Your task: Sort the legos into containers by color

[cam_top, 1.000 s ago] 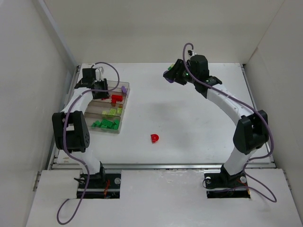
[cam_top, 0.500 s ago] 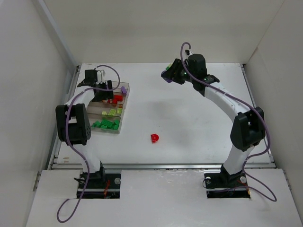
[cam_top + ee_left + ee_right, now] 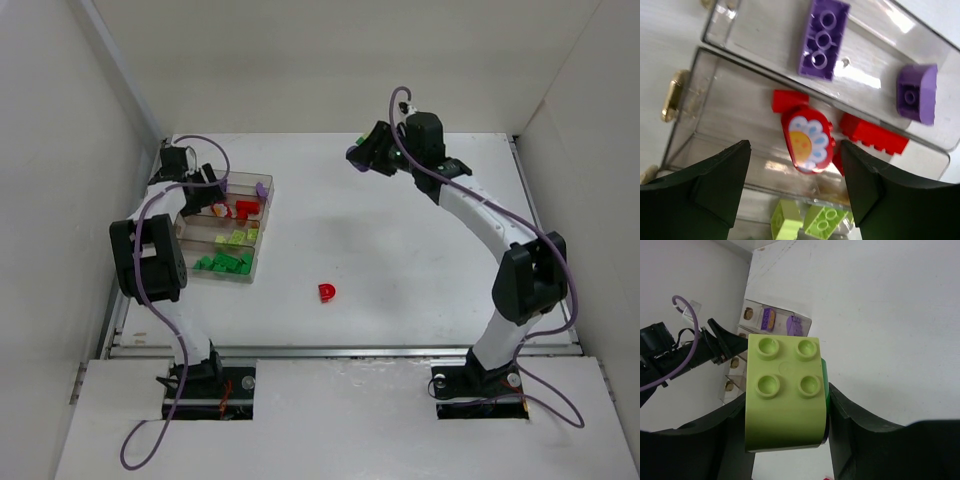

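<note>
The clear organizer box [image 3: 268, 205] lies at the table's left, with purple [image 3: 262, 188], red [image 3: 245, 208], yellow-green [image 3: 237, 237] and dark green [image 3: 225, 263] legos in separate rows. My left gripper [image 3: 200, 183] hangs open and empty over its far-left end. In the left wrist view the left gripper [image 3: 794, 150] is above a red brick with a flower picture [image 3: 807, 139] in the red row, beside two purple bricks [image 3: 822, 37]. My right gripper [image 3: 358, 158], high at the back, is shut on a yellow-green brick [image 3: 784, 390]. A red brick [image 3: 326, 292] lies loose on the table.
White walls close in the table on the left, back and right. The box's brass hinges [image 3: 671, 95] face the left wall. The left arm's purple cable [image 3: 215, 145] loops over the box's far end.
My left gripper has drawn back to the left along the box, and the red flower brick now shows lying in the red row. My right gripper has shifted only slightly, still holding its brick.
</note>
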Available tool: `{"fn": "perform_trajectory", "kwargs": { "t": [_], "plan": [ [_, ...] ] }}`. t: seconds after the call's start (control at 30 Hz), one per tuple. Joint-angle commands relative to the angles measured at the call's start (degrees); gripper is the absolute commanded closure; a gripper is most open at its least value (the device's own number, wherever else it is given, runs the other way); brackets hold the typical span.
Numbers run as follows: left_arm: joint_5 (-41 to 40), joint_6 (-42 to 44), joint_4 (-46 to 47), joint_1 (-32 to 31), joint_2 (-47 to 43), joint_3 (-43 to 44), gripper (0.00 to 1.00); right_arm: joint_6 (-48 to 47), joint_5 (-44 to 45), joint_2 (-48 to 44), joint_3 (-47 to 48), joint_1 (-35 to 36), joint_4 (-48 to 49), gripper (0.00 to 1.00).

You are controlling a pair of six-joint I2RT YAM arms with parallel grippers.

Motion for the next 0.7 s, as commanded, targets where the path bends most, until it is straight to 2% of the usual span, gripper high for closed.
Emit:
{"fn": "perform_trajectory", "kwargs": {
  "t": [0.0, 0.3, 0.5, 0.67],
  "plan": [
    [0.92, -5.31, 1.23, 0.78, 1.57, 3.12, 0.30, -1.01, -0.25, -3.91, -0.29, -0.90, 3.26, 0.94],
    [0.92, -9.53, 1.23, 0.78, 6.49, 8.39, 0.30, -1.54, 0.80, -4.45, -0.82, -1.96, 3.26, 0.94],
    [4.87, -14.98, 3.16, 1.92, 6.49, 7.17, 0.32, -1.54, 0.80, -4.45, -0.82, -1.96, 3.26, 0.94],
    [6.28, -14.46, 3.16, 1.92, 6.49, 6.12, 0.32, -1.54, 0.28, -3.92, 0.23, -1.96, 3.26, 0.94]
  ]
}}
